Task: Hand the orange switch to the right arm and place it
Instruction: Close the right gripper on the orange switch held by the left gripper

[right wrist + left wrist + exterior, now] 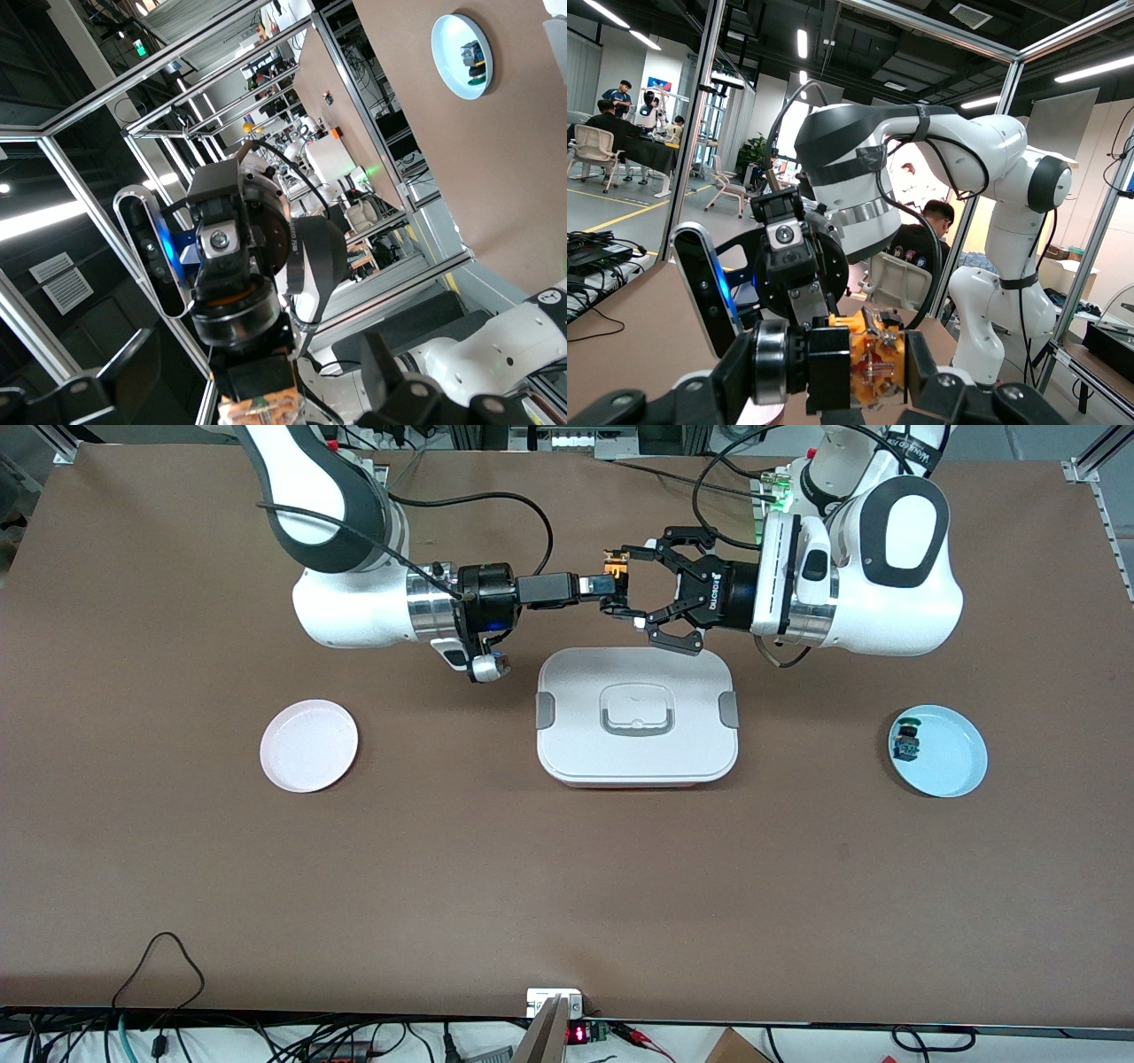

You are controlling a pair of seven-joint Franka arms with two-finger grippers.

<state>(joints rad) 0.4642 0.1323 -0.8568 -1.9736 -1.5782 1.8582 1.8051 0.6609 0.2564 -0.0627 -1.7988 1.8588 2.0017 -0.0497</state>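
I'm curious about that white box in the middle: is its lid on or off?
On. The white box sits shut, its lid flat across the top with a grey clip at each end; both end effectors are up in the air above its edge.

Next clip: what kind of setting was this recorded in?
Most likely a robotics lab: two arms share a brown table inside an aluminium frame, cables run along the table's edge, and people sit at desks nearby.

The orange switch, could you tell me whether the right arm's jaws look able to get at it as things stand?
Probably yes: the left gripper holds the orange switch up above the white lidded box, and the right gripper is already level with it, nothing between them.
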